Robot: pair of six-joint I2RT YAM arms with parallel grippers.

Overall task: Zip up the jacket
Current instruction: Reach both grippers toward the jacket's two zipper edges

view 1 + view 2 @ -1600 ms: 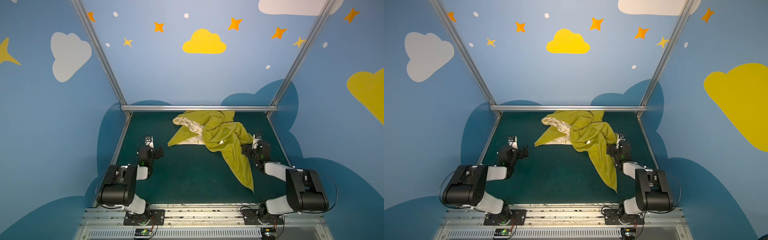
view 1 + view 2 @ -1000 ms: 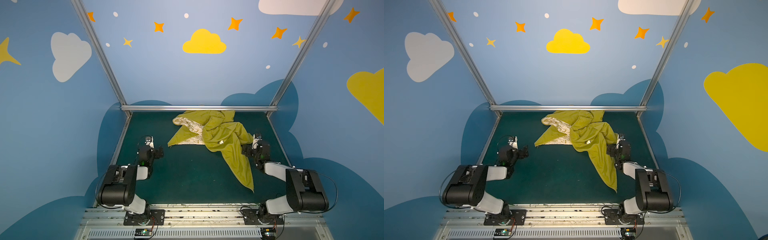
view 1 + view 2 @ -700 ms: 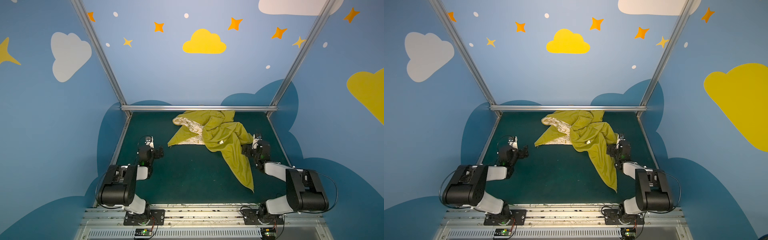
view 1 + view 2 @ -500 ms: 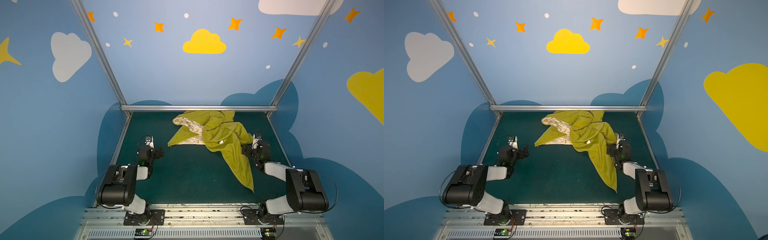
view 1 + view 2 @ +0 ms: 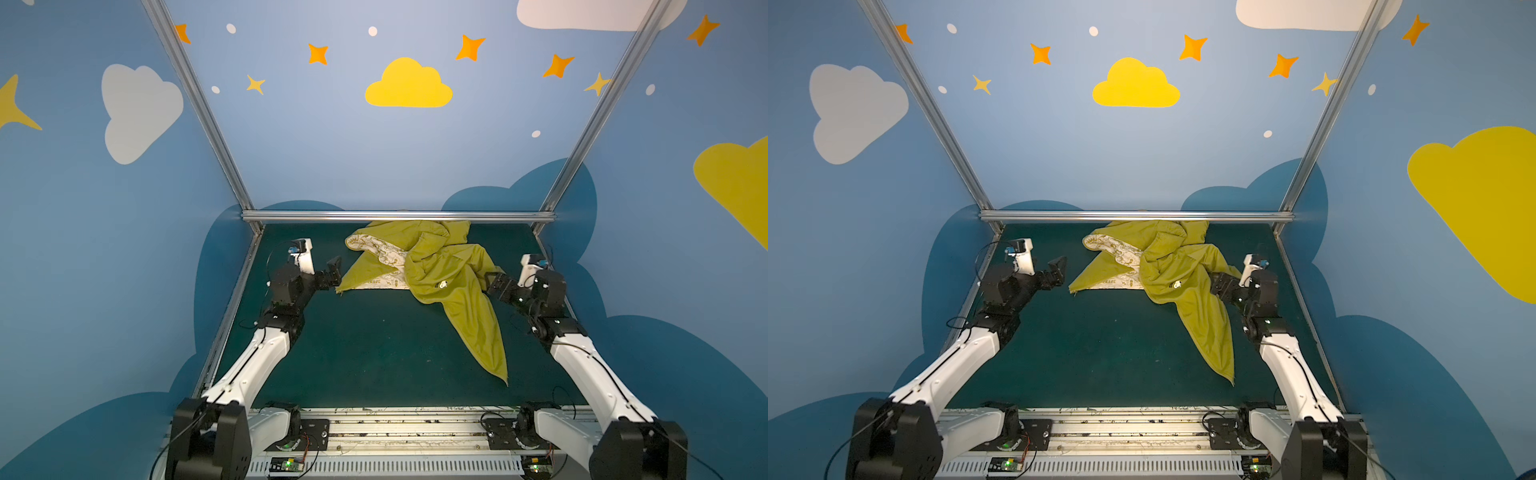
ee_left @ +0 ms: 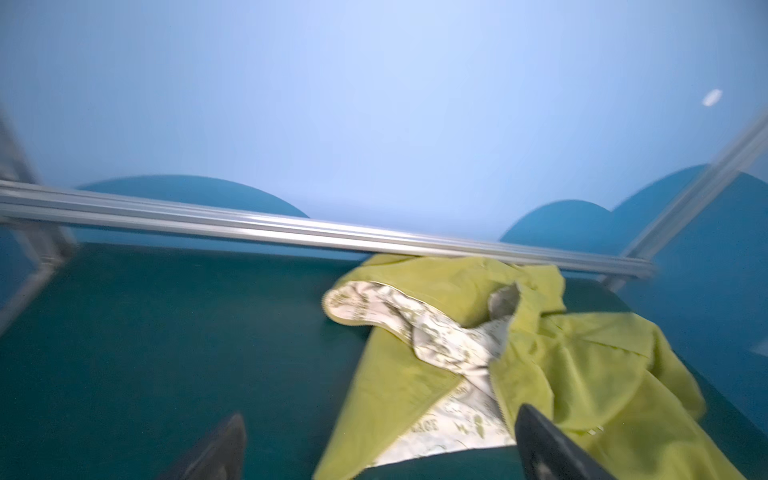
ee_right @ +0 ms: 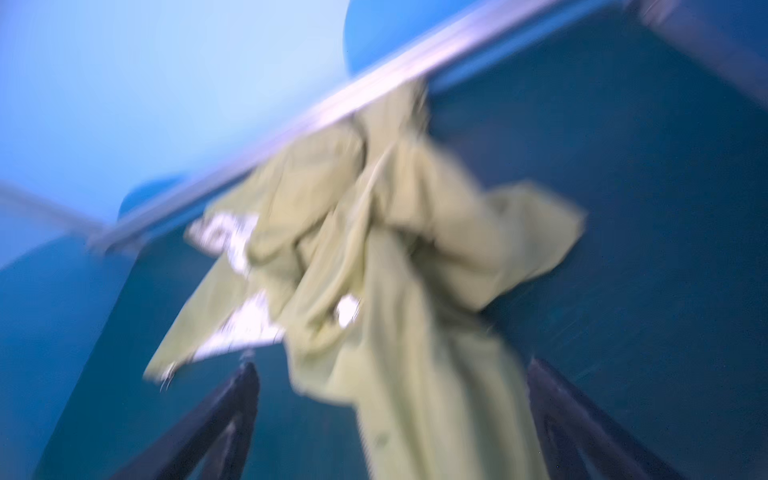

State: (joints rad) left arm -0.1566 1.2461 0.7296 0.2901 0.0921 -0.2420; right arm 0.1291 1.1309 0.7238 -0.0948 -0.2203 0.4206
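Left wrist: jacket [image 6: 573, 374] ahead of fingers [image 6: 540, 440]

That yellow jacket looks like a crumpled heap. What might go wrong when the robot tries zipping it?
The jacket lies twisted, its printed lining turned outward, so the open jaws on either side may pinch loose cloth instead of a zipper edge. Its far part is bunched right at the metal rail, where pulling could snag it. The long flap trailing toward the front might drag and twist the heap further.
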